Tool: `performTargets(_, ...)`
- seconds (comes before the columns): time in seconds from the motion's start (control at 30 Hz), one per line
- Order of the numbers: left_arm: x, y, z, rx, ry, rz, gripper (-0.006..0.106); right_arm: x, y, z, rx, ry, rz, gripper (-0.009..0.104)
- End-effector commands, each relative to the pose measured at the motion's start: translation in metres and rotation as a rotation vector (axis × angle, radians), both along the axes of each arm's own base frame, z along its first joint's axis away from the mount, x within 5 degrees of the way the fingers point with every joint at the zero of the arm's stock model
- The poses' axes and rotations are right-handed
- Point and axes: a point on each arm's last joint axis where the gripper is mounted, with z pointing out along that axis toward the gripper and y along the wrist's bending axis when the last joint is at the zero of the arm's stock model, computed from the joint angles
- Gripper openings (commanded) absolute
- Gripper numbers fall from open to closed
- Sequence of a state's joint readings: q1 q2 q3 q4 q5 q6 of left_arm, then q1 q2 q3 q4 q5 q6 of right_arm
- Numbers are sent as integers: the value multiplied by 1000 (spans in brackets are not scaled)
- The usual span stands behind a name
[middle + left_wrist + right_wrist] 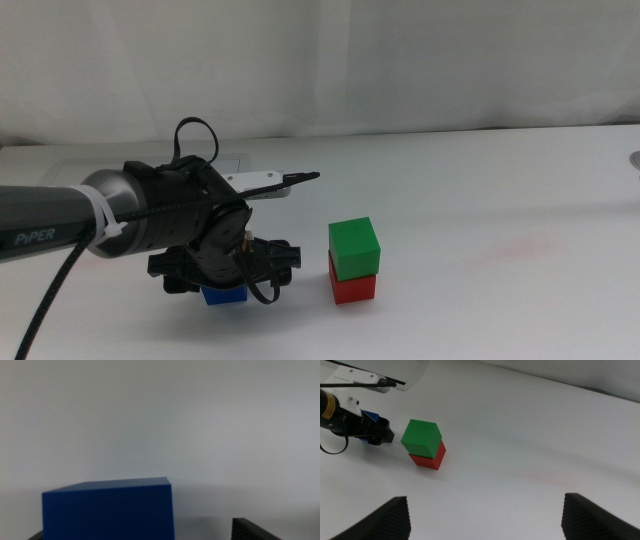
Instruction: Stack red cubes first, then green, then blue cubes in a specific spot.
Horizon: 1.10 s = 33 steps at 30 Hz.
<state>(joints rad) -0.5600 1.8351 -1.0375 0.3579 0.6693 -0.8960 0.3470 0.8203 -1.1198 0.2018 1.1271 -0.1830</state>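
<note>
Blue fills the space between my left gripper's jaws: the blue cube sits low between them on the white table. In my left wrist view one jaw stands clear of the cube's side with bare table showing in the gap, so I read that gripper as spread around the cube and not pinching it yet. From the middle view I cannot tell whether the other jaw touches it.

Just beyond my left gripper, on the side toward my other arm, the green cube rests on the red cube. It sits slightly turned and shifted on the red one, its edges not lined up. That little tower marks the stacking place, and blue goes on top.

My right gripper waits well back from the tower, jaws wide apart and empty.

What worries me is that if I close off-centre, the blue cube may twist or squirt out sideways. Carrying it across low, I could clip the green cube and knock it off. Set down on an already crooked top, blue could overhang and tip the whole pile.
</note>
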Motion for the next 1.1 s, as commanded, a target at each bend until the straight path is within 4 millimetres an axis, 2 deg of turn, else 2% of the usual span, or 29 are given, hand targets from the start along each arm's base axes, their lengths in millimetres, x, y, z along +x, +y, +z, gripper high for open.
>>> performTargets(0.0,-1,-1,-3,5,8,9,82,2,0,-1,3,-6,-6,81)
performTargets(0.13,3,7,-3,9,-2,52,63,2,0,-1,3,-5,-6,81)
performTargets(0.2,6,13,-3,13,-2,69,49,2,0,-1,4,-4,-8,81)
performTargets(0.37,10,20,-3,29,-5,59,1,2,0,-1,4,-3,-7,81)
performTargets(0.4,10,21,-3,37,-9,50,-3,2,0,-1,4,-3,-7,81)
performTargets(0.5,11,21,8,41,-26,29,-3,2,0,-1,4,-3,-7,81)
performTargets(0.6,12,20,38,23,-66,11,-3,2,0,-1,5,-2,-8,81)
performTargets(0.8,7,9,126,-38,-145,-33,-3,2,0,-1,5,-2,-8,81)
performTargets(0.87,-1,-2,155,-38,-172,-65,-3,2,0,-1,5,-2,-8,81)
performTargets(0.93,-10,-18,176,-40,-186,-106,-3,2,0,-1,5,-2,-8,81)
performTargets(0.97,-20,-33,192,-46,-205,-138,-3,2,0,-1,5,-2,-8,81)
performTargets(1.07,-34,-56,203,-78,-237,-151,-3,2,0,-1,5,-2,-8,81)
